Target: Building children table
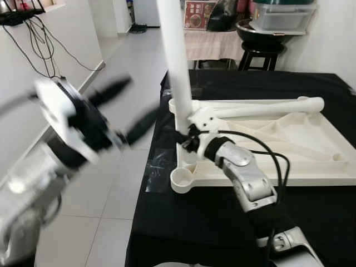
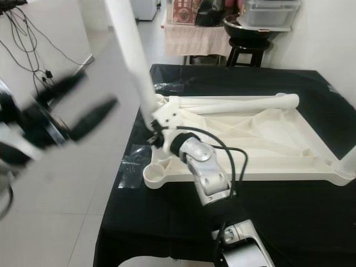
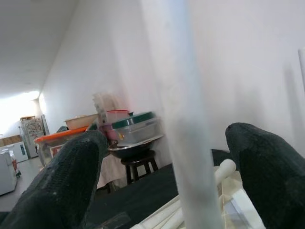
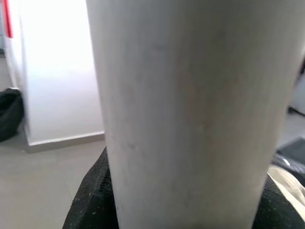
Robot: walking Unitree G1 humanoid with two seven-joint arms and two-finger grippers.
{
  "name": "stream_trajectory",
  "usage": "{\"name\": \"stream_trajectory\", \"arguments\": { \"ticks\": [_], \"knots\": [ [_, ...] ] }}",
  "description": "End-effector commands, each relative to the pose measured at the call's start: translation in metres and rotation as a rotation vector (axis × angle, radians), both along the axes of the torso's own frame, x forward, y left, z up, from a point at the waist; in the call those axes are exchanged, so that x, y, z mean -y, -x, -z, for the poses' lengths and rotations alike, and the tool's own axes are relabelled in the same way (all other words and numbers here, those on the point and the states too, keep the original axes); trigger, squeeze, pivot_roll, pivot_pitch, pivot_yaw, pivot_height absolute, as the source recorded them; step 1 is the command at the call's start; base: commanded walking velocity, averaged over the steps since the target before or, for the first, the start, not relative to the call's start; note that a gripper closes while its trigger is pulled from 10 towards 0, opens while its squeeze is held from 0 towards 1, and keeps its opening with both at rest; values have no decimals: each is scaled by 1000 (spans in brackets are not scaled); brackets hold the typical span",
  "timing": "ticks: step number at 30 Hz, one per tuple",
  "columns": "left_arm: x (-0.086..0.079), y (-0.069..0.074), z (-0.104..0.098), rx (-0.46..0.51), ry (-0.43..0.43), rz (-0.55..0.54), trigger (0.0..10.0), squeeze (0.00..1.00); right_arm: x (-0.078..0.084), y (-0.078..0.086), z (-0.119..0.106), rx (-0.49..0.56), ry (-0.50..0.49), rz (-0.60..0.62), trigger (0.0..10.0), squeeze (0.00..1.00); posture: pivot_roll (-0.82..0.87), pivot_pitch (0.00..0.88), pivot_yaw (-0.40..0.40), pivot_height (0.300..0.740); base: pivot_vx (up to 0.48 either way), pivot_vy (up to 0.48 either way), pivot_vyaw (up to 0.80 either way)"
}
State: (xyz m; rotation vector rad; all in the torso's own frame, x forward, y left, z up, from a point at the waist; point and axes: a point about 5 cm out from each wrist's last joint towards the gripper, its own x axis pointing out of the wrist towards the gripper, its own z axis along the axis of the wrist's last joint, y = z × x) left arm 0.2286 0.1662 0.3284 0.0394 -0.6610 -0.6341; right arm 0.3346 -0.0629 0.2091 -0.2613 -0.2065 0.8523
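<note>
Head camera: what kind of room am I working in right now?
Likely a lived-in home room used as a work area: a black-covered table holds the upturned white tabletop, with a tiled floor, a black stool and stacked storage boxes behind.

white table leg (image 1: 177, 61) upright | white tabletop (image 1: 289, 146) upside-down | second leg (image 1: 261, 105) lying

Table leg (image 1: 177, 61) smooth white plastic; tablecloth (image 1: 222, 222) matt black.

Pale tiled floor (image 1: 119, 183), white walls (image 1: 67, 33)
</note>
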Motion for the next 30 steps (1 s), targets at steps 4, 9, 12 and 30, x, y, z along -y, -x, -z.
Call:
{"name": "stream_trajectory", "arguments": {
  "ticks": [4, 9, 12, 30],
  "knots": [
    [-7, -10, 2, -27, 7, -58, 10000, 1000, -6, 4, -3, 43, 12, -43, 10000, 0, 69, 0, 5, 740, 0, 0, 0],
    [11, -31, 10, -124, 39, 50, 10000, 1000, -25, 18, -9, 91, -10, -156, 10000, 0, 44, 0, 17, 740, 0, 0, 0],
    [17, -36, 13, -148, 40, 76, 10000, 0, -28, 20, -9, 100, -3, -173, 10000, 0, 38, 0, 19, 740, 0, 0, 0],
    [43, -24, 25, -210, -38, 346, 10000, 0, -32, 16, -10, 98, -31, -151, 10000, 0, 31, 0, 19, 740, 0, 0, 0]
  ]
}}
